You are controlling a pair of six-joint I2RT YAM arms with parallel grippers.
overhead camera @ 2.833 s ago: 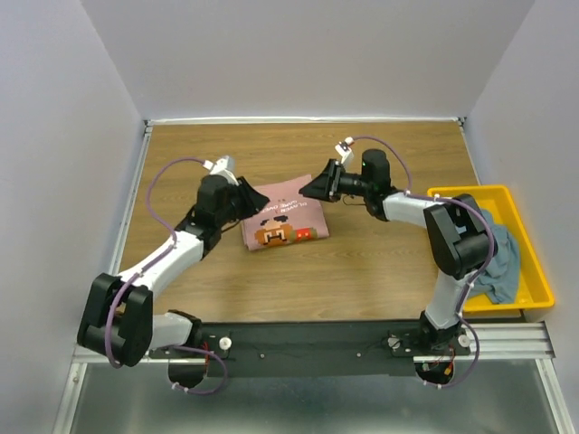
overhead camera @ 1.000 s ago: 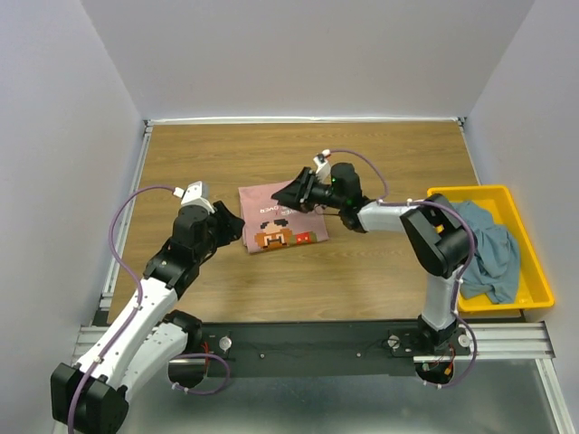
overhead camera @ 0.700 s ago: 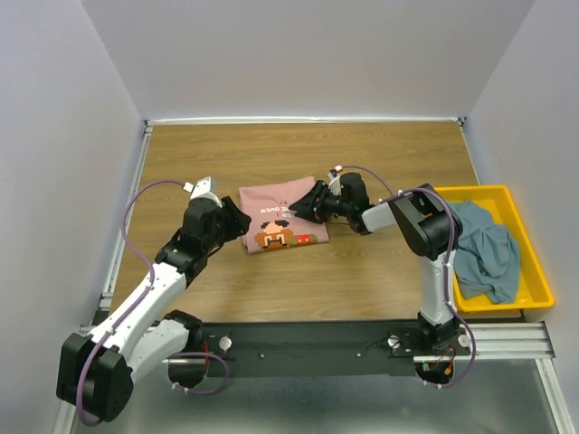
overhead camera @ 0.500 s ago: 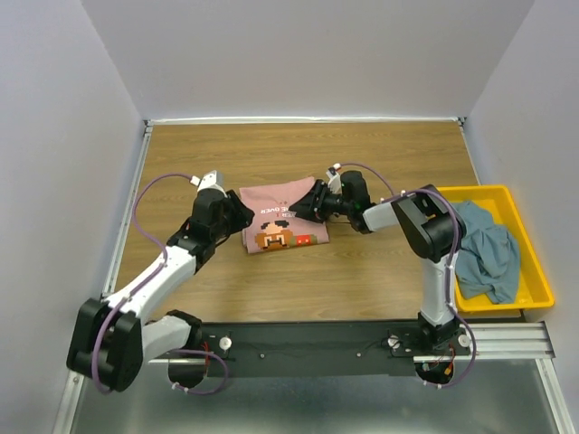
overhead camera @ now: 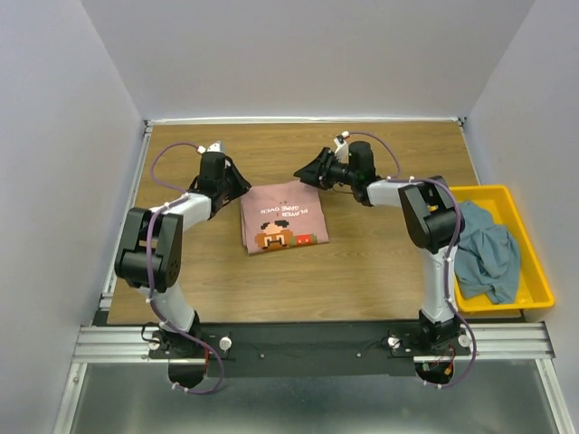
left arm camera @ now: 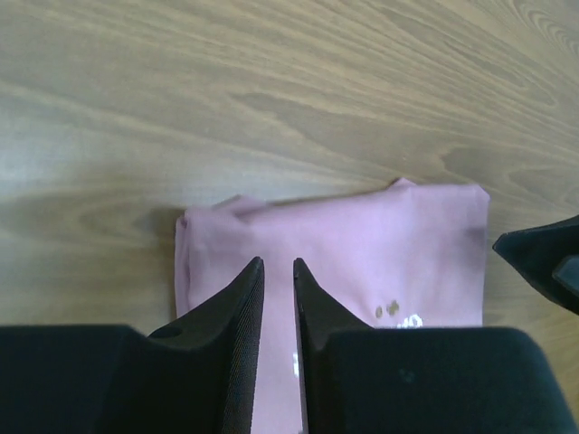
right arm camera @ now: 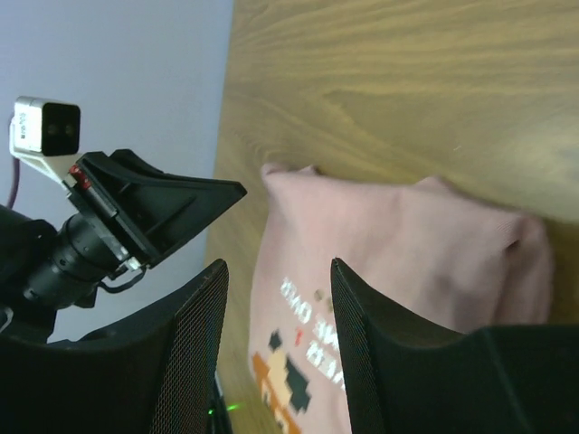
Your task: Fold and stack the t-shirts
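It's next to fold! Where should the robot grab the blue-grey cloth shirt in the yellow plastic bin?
Probably a raised fold near the middle of the crumpled blue-grey cloth shirt, from straight above: it lies heaped, and walls of the yellow plastic bin block the sides.

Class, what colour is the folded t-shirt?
The folded t-shirt is dusty pink; clearest in the top external view.

Wood-grain table (overhead camera: 380, 262), and flat on it the pink t-shirt (overhead camera: 282, 217), folded to a tidy rectangle, cartoon print facing up, a bit left of ctr. Over at the rt edge sits a yellow bin (overhead camera: 466, 191), well apart from the shirt.
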